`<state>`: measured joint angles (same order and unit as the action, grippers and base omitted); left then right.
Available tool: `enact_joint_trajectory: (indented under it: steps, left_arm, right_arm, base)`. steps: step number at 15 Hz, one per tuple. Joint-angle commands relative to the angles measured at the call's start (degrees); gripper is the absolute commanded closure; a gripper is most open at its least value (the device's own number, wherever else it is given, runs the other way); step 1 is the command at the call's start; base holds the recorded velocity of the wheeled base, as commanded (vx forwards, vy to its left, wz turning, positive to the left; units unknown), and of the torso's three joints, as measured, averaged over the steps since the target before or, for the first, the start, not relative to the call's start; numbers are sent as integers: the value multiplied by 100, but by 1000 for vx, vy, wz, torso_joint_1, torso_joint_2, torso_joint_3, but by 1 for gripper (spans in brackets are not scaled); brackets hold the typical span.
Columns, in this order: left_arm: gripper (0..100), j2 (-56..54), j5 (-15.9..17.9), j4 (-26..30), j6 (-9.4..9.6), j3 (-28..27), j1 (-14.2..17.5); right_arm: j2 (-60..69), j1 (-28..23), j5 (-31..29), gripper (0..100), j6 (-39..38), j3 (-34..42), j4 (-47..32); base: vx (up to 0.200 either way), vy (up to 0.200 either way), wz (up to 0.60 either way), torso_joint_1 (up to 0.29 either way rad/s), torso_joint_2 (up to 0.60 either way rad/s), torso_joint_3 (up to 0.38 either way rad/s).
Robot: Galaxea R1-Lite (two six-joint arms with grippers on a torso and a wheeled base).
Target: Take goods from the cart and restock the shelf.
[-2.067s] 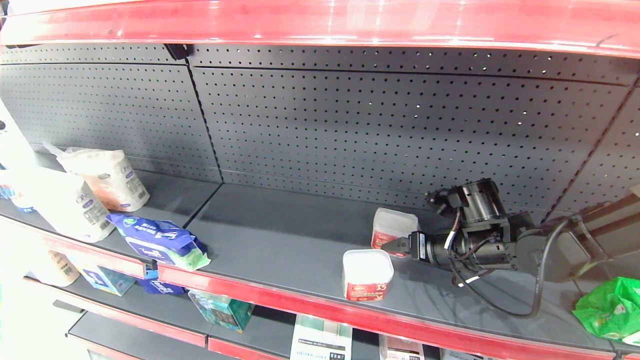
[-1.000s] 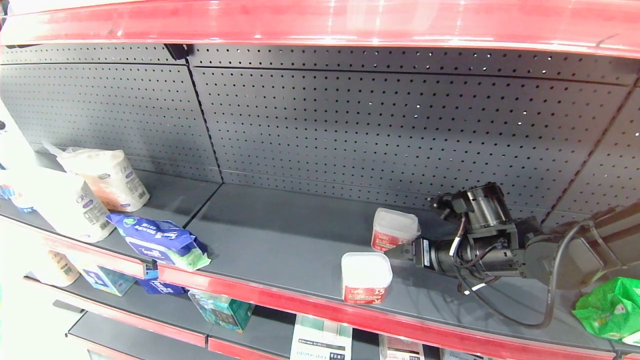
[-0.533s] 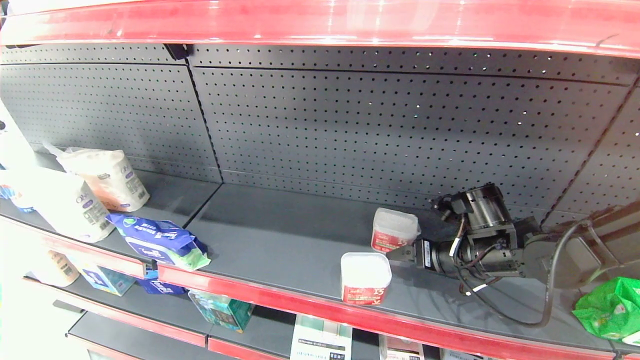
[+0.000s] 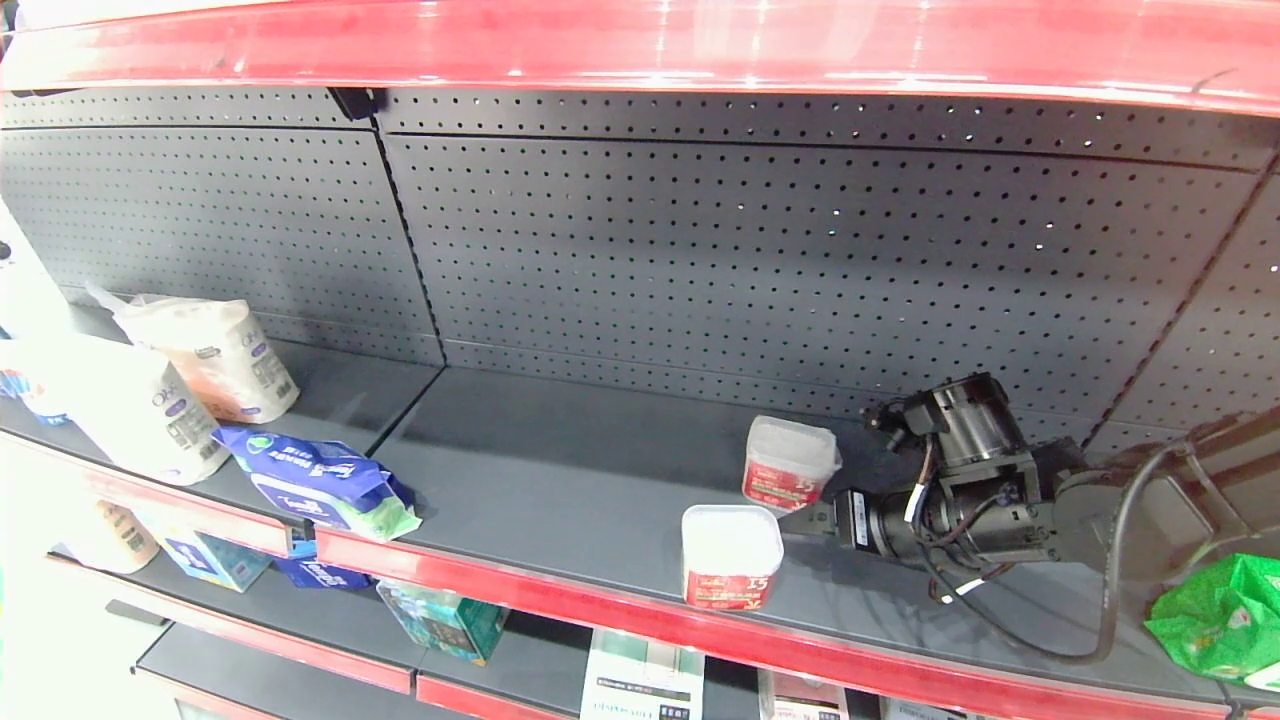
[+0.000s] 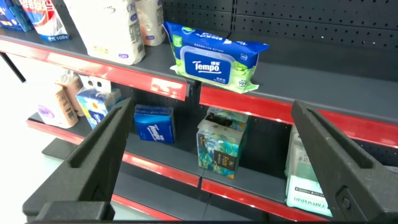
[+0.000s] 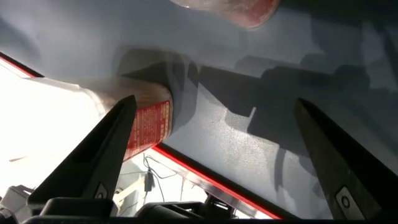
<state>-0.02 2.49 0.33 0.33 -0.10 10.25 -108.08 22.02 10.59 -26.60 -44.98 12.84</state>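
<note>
Shelf, head view: grey shelf (image 4: 560, 480) with a pegboard back and a red front lip.
Tubs, head view: front tub (image 4: 732, 556) stands upright at the lip; rear tub (image 4: 790, 462) is just behind it, apart.
Right arm, head view: my right gripper (image 4: 803, 522) is low over the shelf, tips just beside the front tub.
Left wrist view: my left gripper (image 5: 208, 155) is spread wide and holds nothing; a wipes pack (image 5: 214, 59) lies on the shelf edge beyond.
Right wrist view: gripper wide, nothing clamped; front tub by one finger, contact unclear.

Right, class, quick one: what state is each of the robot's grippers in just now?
Left gripper: jaws open, holding nothing.
Right gripper: jaws open, holding nothing.
</note>
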Motion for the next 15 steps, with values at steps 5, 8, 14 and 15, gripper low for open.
enact_joint_trajectory:
  steps: [5, 8, 14, 15]
  left_arm:
    - [0, 2, 6, 2, 2, 1, 3]
    - [0, 2, -3, 2, 2, 1, 3]
    - [0, 2, -3, 2, 2, 1, 3]
    - [0, 2, 6, 2, 2, 1, 3]
  right_arm:
    - [-38, -40, -5, 0, -12, -72, 8]
    - [-108, -92, -13, 0, -73, -177, 17]
    - [-231, -40, -260, 0, -293, -415, 17]
    - [-231, 13, -260, 0, -293, -406, 17]
  base:
    - [0, 0, 0, 0, 0, 0]
    - [0, 0, 0, 0, 0, 0]
    - [0, 0, 0, 0, 0, 0]
    - [0, 0, 0, 0, 0, 0]
